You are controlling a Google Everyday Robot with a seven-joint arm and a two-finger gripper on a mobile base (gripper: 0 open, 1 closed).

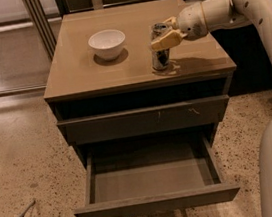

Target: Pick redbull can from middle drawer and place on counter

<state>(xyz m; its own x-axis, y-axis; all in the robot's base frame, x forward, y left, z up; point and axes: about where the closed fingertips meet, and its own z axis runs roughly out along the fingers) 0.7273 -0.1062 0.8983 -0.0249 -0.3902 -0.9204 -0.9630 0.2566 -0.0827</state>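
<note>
The redbull can (pixel 159 54), slim and silvery with dark patches, stands upright on the counter (pixel 80 70), the glossy tan top of the cabinet, near its front right. My gripper (pixel 164 32) reaches in from the right at the can's top. Its fingers (pixel 167 39) straddle the can's upper part, slightly apart. The middle drawer (pixel 154 181) is pulled out below, and its flat grey-brown tray holds nothing.
A white bowl (pixel 107 44) sits on the counter left of the can. A closed drawer front with pale scratch marks (pixel 145 120) is above the open drawer. The floor is speckled stone. My pale arm (pixel 262 37) runs down the right side.
</note>
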